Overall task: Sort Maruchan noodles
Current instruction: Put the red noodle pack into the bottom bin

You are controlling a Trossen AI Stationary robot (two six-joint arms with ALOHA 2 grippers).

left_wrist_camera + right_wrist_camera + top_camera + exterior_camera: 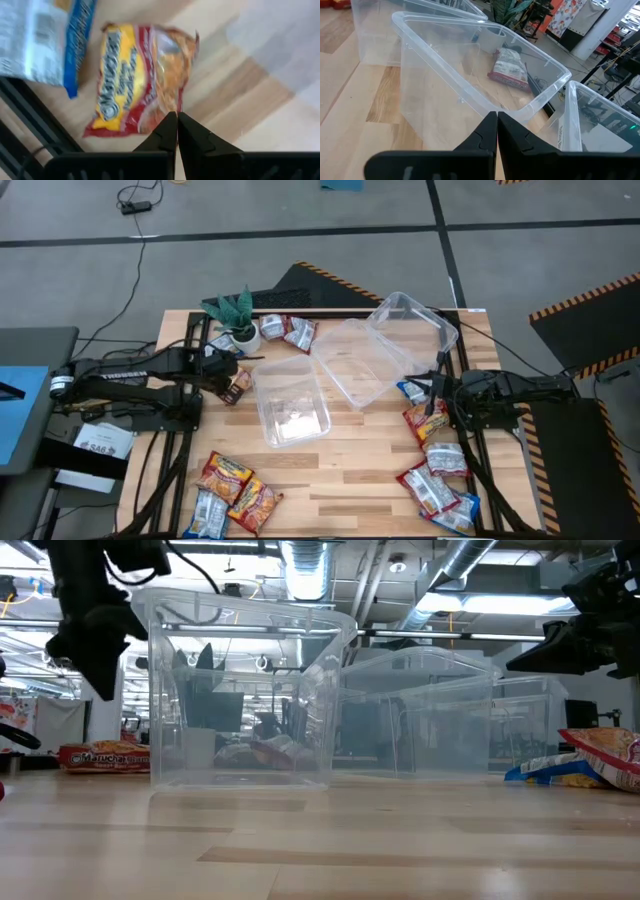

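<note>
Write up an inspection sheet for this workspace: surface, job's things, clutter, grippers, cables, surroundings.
Surface: wooden table, bare in the middle.
Job's things: noodle packets piled at the near left corner; another pile along the right side; a few at the far edge; one orange packet under the left wrist. Three clear tubs, no packet seen inside them.
Clutter: potted plant at the far left.
Grippers: left gripper above the orange packet, jaws shut, pinching its edge or empty, cannot tell. Right gripper by a tub's rim, jaws shut, nothing held.
Cables: black cable on the floor beyond the table.
Surroundings: grey floor, striped hazard tape.
</note>
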